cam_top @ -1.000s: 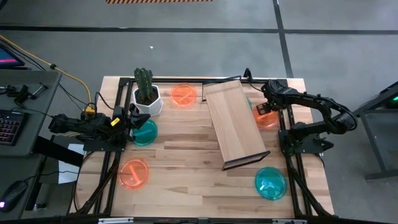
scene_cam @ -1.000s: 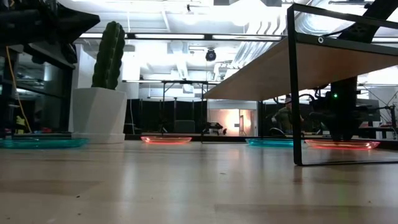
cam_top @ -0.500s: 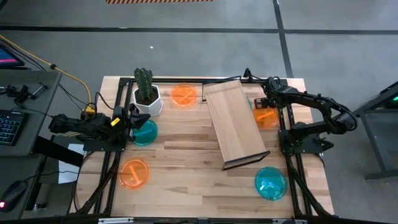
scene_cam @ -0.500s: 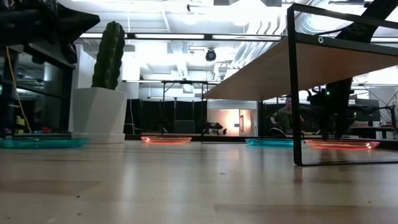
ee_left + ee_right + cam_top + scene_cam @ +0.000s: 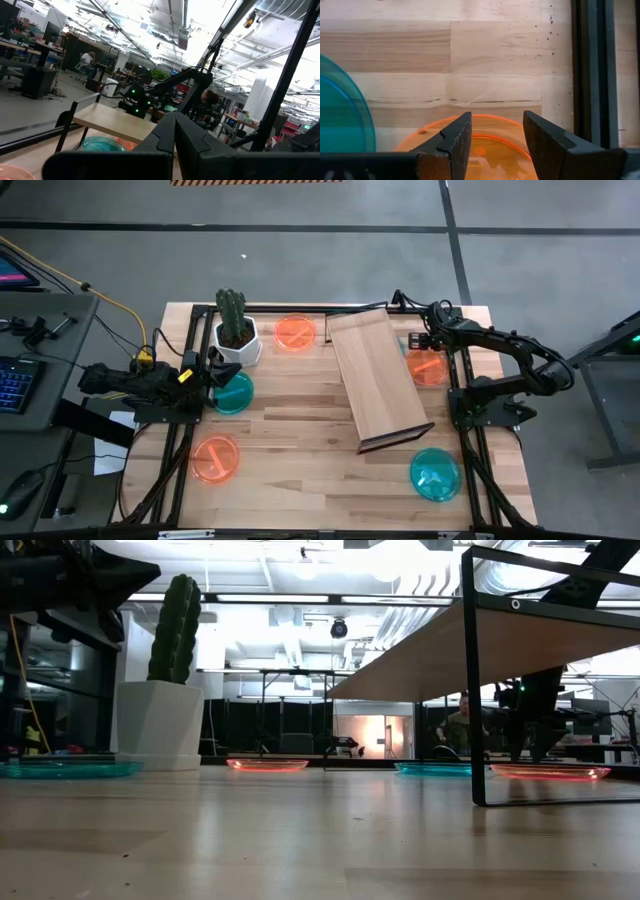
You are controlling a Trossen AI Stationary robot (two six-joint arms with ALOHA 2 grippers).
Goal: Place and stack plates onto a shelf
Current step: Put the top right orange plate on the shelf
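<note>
shelf (image 5: 377,377) top bare; cactus (image 5: 232,312) far-left

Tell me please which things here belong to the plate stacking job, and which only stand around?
Belong to the job:
- orange plates
- teal plates
- shelf
- right pincer, open above an orange plate

Only standing around:
- cactus in its white pot

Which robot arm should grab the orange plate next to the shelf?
The right. Its right gripper is open and poised over the orange plate beside the shelf. The left gripper is shut, far across the table by the cactus pot.
</note>
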